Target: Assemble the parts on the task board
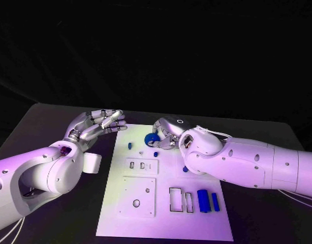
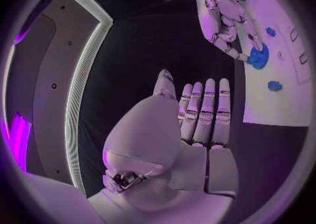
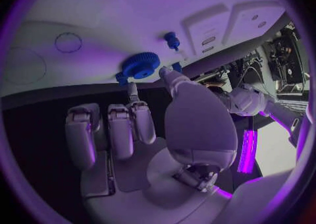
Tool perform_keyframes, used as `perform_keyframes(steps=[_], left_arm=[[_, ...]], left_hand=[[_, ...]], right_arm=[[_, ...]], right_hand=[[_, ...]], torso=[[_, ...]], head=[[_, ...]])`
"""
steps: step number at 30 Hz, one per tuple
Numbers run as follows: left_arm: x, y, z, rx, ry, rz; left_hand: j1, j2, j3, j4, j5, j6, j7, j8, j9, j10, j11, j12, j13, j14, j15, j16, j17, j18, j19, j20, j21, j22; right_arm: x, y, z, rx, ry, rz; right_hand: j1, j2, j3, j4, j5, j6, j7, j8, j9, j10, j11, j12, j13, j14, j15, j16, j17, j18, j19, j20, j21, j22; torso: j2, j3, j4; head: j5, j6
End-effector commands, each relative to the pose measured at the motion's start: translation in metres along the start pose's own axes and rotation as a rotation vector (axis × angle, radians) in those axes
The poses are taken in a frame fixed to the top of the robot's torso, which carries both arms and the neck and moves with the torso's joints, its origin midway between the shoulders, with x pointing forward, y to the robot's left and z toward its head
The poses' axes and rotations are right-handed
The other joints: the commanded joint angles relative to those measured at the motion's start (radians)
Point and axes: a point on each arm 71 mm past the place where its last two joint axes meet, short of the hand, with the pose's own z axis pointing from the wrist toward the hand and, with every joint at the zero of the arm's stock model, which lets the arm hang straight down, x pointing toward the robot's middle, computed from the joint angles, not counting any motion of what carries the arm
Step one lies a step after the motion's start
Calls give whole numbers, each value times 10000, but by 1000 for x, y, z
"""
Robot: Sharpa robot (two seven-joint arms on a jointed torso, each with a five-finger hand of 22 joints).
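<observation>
The white task board [image 1: 200, 223] lies in the middle of the black table. A blue gear [image 1: 152, 139] [image 3: 139, 65] [image 2: 258, 58] sits near the board's far edge. My right hand [image 1: 172, 133] [image 3: 145, 129] reaches over that edge and pinches the gear's rim between thumb and a finger, the other fingers curled beside it. My left hand [image 1: 97, 126] [image 2: 197, 124] hovers just left of the board's far left corner, fingers extended, holding nothing. A small blue peg [image 1: 156, 153] [image 3: 171, 40] stands just nearer than the gear.
Two blue bars [image 1: 204, 200] lie side by side near the board's front right, beside rectangular slots [image 1: 176, 199]. Two raised white plates [image 1: 138, 197] with holes occupy the board's left half. Another small blue piece [image 1: 130, 146] stands left of the gear.
</observation>
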Motion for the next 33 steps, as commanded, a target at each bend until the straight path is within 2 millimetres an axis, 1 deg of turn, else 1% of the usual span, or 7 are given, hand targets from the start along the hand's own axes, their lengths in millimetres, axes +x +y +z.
perform_keyframes(steps=[1,10,18,22,25,27,33], left_arm=[[2,-1,0,56,171,-88],[2,-1,0,52,158,-81],[-2,-1,1,57,92,-50],[-4,0,2,66,52,-31],[-7,1,3,69,10,-11],[-7,1,4,75,8,-11],[-9,3,7,110,93,-51]], left_hand=[[-5,72,-63,17,-60,-51,5,-24,10,-79,19,-25,-9,-34,0,-35,10,186,1,32,-36,-9],[-5,72,-63,17,-60,-51,5,-24,10,-79,19,-25,-9,-34,0,-35,10,186,1,32,-36,-9],[-5,72,-63,17,-60,-51,5,-24,10,-79,19,-25,-9,-34,0,-35,10,186,1,32,-36,-9],[-5,72,-63,17,-60,-51,5,-24,10,-79,19,-25,-9,-34,0,-35,10,186,1,32,-36,-9],[-8,84,-85,20,-57,-60,6,-34,17,-94,18,-26,-10,-36,4,-49,20,186,3,35,-43,-16],[-8,84,-85,20,-57,-60,6,-34,17,-94,18,-26,-10,-36,4,-49,20,186,3,35,-43,-16],[-1,88,-90,16,-54,-59,3,-35,21,-95,16,-24,-9,-37,5,-53,24,185,2,36,-47,-19]], right_arm=[[5,-1,0,41,702,319],[5,-6,-1,161,813,566],[-12,-20,-19,-2,-355,1099],[-25,-36,-32,241,-468,1520],[-35,-59,-44,424,-124,2249],[-40,-74,-53,285,151,2694],[-53,-116,-74,164,260,3185]], right_hand=[[-205,122,-359,452,-38,35,9,-32,-38,24,41,15,1323,1058,36,61,2634,-142,1028,62,54,2630],[-264,300,-405,428,115,152,-22,27,-51,106,15,116,1421,1058,19,61,2634,-142,1028,52,54,2630],[692,186,-14,308,429,179,-42,22,-136,200,-16,228,1534,1058,-14,61,2634,-142,1028,13,54,2630],[788,133,3,318,315,161,-35,8,-158,128,-7,135,1452,1058,-10,61,2634,-142,1028,16,54,2630],[1193,102,165,238,208,160,-26,-4,-204,0,-3,-31,1310,1058,-5,61,2634,-95,910,20,-86,2520],[1727,-88,291,-80,148,177,-10,-5,-232,-230,10,-294,1087,1058,2,61,2634,10,633,23,-419,2268],[2309,-233,432,-507,380,107,35,-64,-319,-314,47,-364,1029,1058,40,61,2634,12,626,55,-435,2268]], torso=[[4,-3,4],[7,-6,8],[-39,37,-55],[-100,85,-129],[-162,132,-190],[-186,150,-209],[-234,246,-316]], head=[[-5,9],[14,7],[10,83],[-11,91],[-61,104],[-97,119],[-114,154]])
